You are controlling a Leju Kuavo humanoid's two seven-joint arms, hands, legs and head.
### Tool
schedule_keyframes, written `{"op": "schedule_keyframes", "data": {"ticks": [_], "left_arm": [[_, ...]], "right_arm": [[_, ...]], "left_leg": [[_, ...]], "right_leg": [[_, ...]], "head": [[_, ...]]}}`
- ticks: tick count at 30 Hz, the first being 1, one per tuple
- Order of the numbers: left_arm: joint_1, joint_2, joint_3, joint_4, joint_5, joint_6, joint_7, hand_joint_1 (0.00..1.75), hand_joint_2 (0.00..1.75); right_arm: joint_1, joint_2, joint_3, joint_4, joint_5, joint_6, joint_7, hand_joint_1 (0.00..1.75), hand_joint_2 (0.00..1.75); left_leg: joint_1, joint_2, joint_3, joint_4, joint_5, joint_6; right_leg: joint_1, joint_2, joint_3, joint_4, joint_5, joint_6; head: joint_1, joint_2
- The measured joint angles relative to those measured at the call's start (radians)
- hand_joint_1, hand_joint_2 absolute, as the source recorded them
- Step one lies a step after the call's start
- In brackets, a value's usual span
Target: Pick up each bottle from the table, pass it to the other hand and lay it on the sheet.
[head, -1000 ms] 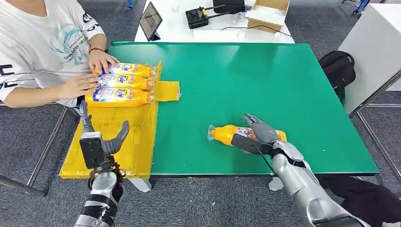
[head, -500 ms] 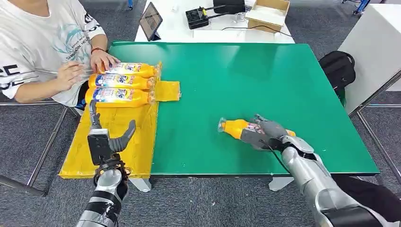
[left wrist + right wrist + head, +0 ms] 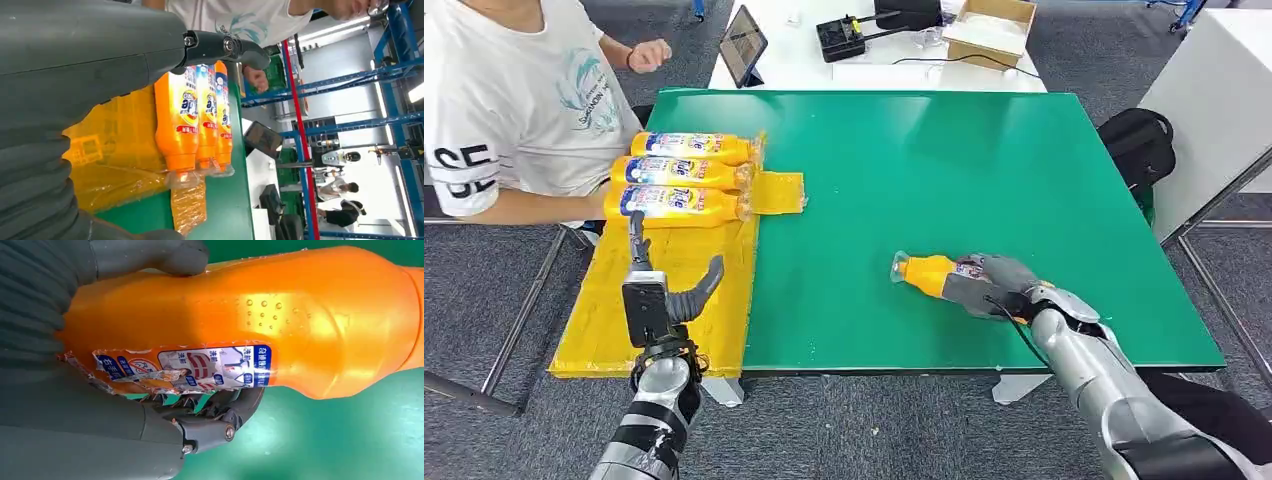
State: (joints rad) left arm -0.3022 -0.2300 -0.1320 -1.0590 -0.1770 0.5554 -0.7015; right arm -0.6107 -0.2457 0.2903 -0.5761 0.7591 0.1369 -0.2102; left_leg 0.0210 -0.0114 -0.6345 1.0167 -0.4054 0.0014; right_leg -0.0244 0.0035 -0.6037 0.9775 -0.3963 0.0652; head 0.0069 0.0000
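Note:
An orange bottle with a torn label lies on the green table, its clear cap pointing left. My right hand grips its body; in the right wrist view the thumb and fingers wrap around the orange bottle. Three orange bottles lie side by side on the far end of the yellow sheet, also seen as bottles in the left wrist view. My left hand hovers over the near part of the sheet, fingers apart, holding nothing.
A person in a white shirt sits at the table's left side, close to the three bottles. A tablet, a black device and a cardboard box stand on a white table beyond. A black bag lies at the right.
My right hand has closed around the bottle and shifted it slightly right. My left hand shifted a little over the sheet. The person's hands drew back from the three bottles.

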Motion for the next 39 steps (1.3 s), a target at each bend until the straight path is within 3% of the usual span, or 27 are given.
{"op": "schedule_keyframes", "data": {"ticks": [9,14,17,20,25,31,39], "left_arm": [[-0.003,0.000,-0.010,0.008,0.001,-0.002,0.000,0.00,1.75],[0.000,0.000,-0.015,0.010,0.001,0.001,0.000,0.00,1.75],[0.003,0.000,-0.016,0.010,-0.004,-0.004,0.000,0.00,1.75],[0.003,-0.018,-0.022,0.010,-0.016,-0.021,0.000,0.00,1.75],[0.004,-0.032,-0.029,0.013,-0.012,-0.044,0.000,0.00,1.75],[0.003,-0.043,-0.042,0.013,0.001,-0.062,0.000,0.00,1.75],[0.003,-0.050,-0.043,0.013,0.031,-0.122,0.000,0.00,1.75]], "right_arm": [[0.009,-0.001,0.005,0.000,-0.030,0.000,-0.019,1.75,1.75],[0.051,0.039,-0.013,-0.039,-0.160,-0.098,-0.144,1.75,1.75],[0.134,0.121,-0.052,-0.141,-0.255,-0.247,-0.238,1.75,1.75],[0.259,0.227,-0.102,-0.369,-0.345,-0.368,-0.280,1.75,1.75],[0.362,0.331,-0.197,-0.671,-0.408,-0.498,-0.352,1.75,1.75],[0.415,0.386,-0.249,-0.847,-0.385,-0.563,-0.388,1.75,1.75],[0.432,0.412,-0.269,-0.911,-0.350,-0.604,-0.404,1.75,1.75]], "left_leg": [[0.000,0.000,0.001,0.000,0.000,0.000],[0.001,0.002,0.002,0.000,-0.001,-0.001],[0.002,0.009,0.004,-0.001,-0.005,-0.004],[0.002,0.007,-0.002,-0.001,-0.002,-0.004],[0.002,0.002,-0.009,-0.001,0.001,-0.004],[0.000,0.003,-0.009,-0.001,-0.001,-0.002],[0.000,0.003,-0.009,-0.001,-0.001,-0.003]], "right_leg": [[0.000,0.000,0.001,0.000,0.000,0.000],[0.002,0.001,0.004,0.000,0.000,0.000],[0.002,0.011,0.002,0.001,0.002,-0.003],[0.002,0.009,-0.006,0.004,0.001,-0.004],[0.001,0.003,-0.009,0.005,0.000,-0.004],[-0.001,0.003,-0.010,0.003,0.000,-0.004],[0.000,0.003,-0.011,0.003,0.000,-0.004]], "head": [[0.000,0.000],[0.001,0.000],[0.000,0.000],[0.000,0.000],[0.000,0.000],[0.000,0.000],[0.000,0.000]]}}
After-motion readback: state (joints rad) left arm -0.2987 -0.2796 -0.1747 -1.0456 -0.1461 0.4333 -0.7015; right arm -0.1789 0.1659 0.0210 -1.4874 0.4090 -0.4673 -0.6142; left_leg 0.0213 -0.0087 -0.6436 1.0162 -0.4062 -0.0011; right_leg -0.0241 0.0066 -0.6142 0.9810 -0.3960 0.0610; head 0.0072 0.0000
